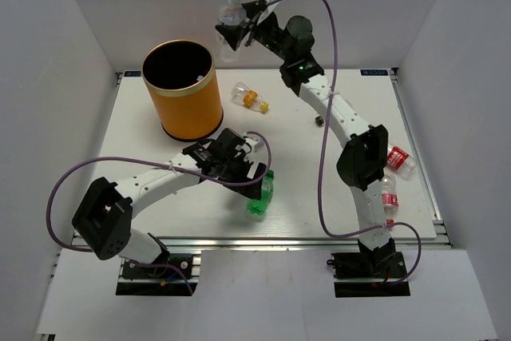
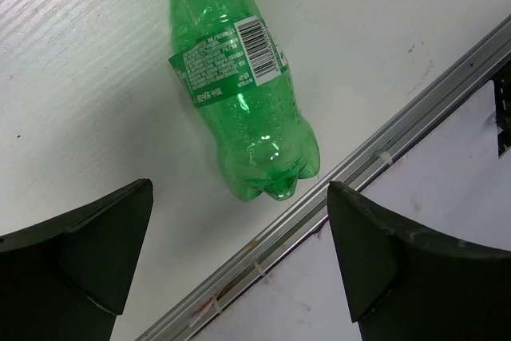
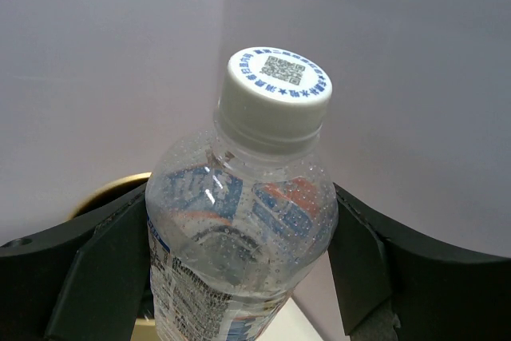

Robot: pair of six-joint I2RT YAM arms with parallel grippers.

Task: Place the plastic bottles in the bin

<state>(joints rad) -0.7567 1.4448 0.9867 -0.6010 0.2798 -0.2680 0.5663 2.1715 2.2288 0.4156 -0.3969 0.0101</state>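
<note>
My right gripper (image 1: 239, 28) is shut on a clear bottle with a white cap (image 1: 230, 15) and holds it upright, raised behind and to the right of the orange-yellow bin (image 1: 182, 93). In the right wrist view the bottle (image 3: 247, 221) sits between both fingers (image 3: 112, 253), with the bin's gold rim (image 3: 104, 193) below left. My left gripper (image 1: 246, 167) is open and empty above a green bottle (image 1: 259, 197) lying near the table's front edge. In the left wrist view the green bottle (image 2: 239, 93) lies ahead of the open gripper (image 2: 239, 193), base toward it.
A yellow-capped bottle (image 1: 251, 99) lies right of the bin. Two red-labelled bottles (image 1: 399, 160) (image 1: 389, 196) lie at the right edge by the right arm. A small black object (image 1: 318, 121) sits mid-table. The front rail (image 2: 359, 173) runs just past the green bottle.
</note>
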